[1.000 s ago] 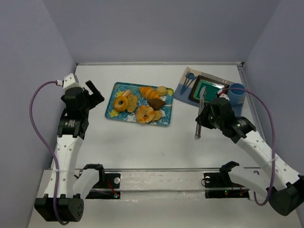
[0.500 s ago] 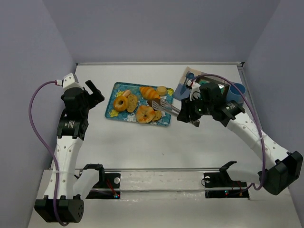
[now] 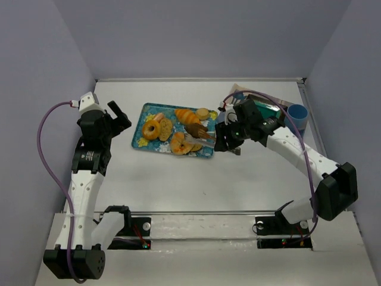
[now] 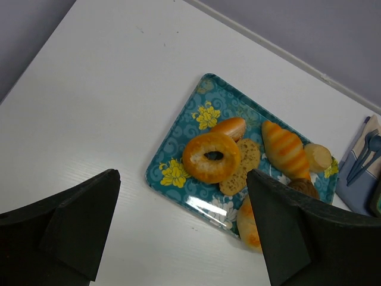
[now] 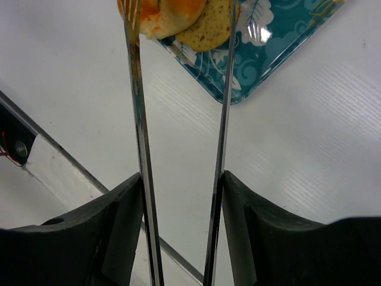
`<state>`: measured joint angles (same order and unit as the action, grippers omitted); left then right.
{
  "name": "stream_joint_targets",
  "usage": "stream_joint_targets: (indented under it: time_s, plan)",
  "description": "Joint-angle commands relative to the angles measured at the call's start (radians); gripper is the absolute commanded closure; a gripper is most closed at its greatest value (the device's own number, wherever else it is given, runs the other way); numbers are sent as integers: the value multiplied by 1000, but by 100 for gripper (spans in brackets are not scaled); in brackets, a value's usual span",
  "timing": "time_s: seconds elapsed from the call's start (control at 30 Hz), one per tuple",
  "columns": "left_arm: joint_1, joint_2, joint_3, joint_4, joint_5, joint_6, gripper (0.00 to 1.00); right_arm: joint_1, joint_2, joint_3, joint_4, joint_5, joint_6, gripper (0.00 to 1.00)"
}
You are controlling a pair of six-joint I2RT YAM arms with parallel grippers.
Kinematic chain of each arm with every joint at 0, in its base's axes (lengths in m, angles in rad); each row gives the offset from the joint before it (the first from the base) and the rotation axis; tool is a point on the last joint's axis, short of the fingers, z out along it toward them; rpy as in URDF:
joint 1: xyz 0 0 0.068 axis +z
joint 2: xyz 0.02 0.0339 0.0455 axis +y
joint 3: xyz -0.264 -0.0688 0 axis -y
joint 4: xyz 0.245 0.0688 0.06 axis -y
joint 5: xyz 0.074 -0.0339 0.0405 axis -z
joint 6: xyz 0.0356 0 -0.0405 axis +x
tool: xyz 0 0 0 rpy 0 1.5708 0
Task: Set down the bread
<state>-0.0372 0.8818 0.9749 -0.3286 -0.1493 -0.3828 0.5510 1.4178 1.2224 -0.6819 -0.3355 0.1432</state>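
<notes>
Swung in from the right edge, the tongs (image 5: 137,119) are held open over the bread (image 3: 181,143) by the right gripper (image 3: 228,137); pickup is judged imminent.

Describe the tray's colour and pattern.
The tray is teal with pale swirls and yellow flowers, clearest in the left wrist view.

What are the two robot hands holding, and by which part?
The right gripper holds metal tongs, squeezing both arms well back from the tips. The left gripper is open and empty.
</notes>
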Motion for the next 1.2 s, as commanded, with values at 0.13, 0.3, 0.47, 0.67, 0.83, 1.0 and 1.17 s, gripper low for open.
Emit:
stream_joint_targets:
  time_s: [0.13,0.3,0.47,0.67,0.83,1.0,1.17]
  plan:
    - [3,-1,-15,33,13,5,1,17,47,57,19,-57,18,42]
    - [3,-4,-16,31,8,5,1,17,85,57,31,-60,33,43]
    - [5,-12,-15,31,4,10,1,17,113,66,35,-86,32,49]
    - [5,-23,-16,28,-16,10,1,26,132,74,35,-109,15,60]
    - [5,-38,-19,29,-18,7,1,26,139,86,21,-103,15,73]
    - [5,-46,-19,26,-21,5,1,26,87,117,12,-68,38,83]
    - [5,-52,-21,28,-18,5,1,26,9,166,1,13,99,92]
